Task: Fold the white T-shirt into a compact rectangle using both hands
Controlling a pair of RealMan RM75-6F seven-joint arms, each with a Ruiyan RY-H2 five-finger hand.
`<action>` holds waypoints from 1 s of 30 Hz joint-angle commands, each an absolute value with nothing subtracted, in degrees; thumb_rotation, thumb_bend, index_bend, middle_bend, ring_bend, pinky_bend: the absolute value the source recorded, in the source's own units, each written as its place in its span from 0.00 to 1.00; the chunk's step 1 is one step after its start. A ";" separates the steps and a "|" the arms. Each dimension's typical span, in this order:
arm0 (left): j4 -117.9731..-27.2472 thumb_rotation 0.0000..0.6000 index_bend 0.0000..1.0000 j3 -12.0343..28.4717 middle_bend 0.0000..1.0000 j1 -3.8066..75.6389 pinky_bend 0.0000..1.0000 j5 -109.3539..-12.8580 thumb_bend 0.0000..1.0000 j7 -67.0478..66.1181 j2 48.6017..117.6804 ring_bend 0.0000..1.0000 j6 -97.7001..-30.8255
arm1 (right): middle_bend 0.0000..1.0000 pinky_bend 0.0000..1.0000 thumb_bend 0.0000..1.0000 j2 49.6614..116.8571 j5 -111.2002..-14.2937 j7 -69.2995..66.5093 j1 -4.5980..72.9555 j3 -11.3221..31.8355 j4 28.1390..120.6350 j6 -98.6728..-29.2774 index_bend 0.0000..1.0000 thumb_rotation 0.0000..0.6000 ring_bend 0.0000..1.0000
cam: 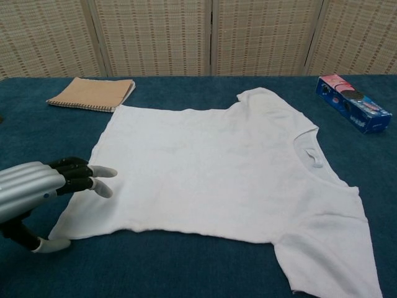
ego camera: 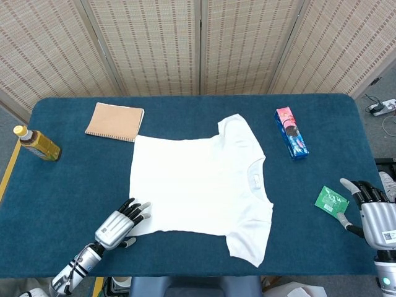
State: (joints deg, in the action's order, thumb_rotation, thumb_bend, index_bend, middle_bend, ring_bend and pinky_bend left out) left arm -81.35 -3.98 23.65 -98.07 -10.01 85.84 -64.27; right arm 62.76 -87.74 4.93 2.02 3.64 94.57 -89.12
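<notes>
White T-shirt (ego camera: 198, 185): flat at table (ego camera: 62, 185) centre. Left hand (ego camera: 120, 223): fingers spread over the shirt's near-left hem corner. Right hand (ego camera: 374, 213): fingers apart, at near-right edge. Wicker screen (ego camera: 198, 43) behind.

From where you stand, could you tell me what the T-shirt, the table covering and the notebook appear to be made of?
T-shirt: thin white knit fabric, probably cotton; matte, lying limp with soft wrinkles and a ribbed collar.
Table covering: dark blue cloth, felt-like or short-pile; its surface looks fuzzy and dull, without glare.
Notebook: tan cover, likely kraft paper or card; flat and matte, with a wire spiral seemingly along its near edge.
</notes>
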 commanded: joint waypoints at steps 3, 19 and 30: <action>-80.33 1.00 0.27 -4.04 0.09 23.75 0.02 -96.81 0.24 -10.81 86.57 0.13 -63.74 | 0.26 0.26 0.21 62.84 -87.61 4.11 1.77 3.65 93.97 -89.35 0.21 1.00 0.18; -76.45 1.00 0.34 -3.02 0.13 23.97 0.02 -95.03 0.24 -9.31 89.23 0.15 -66.17 | 0.26 0.26 0.21 63.20 -87.62 3.13 1.49 3.67 92.91 -89.51 0.21 1.00 0.18; -74.39 1.00 0.48 -4.30 0.16 24.56 0.02 -96.24 0.32 -5.36 89.79 0.16 -67.15 | 0.26 0.26 0.21 63.47 -87.41 2.60 1.79 3.81 92.25 -88.82 0.21 1.00 0.18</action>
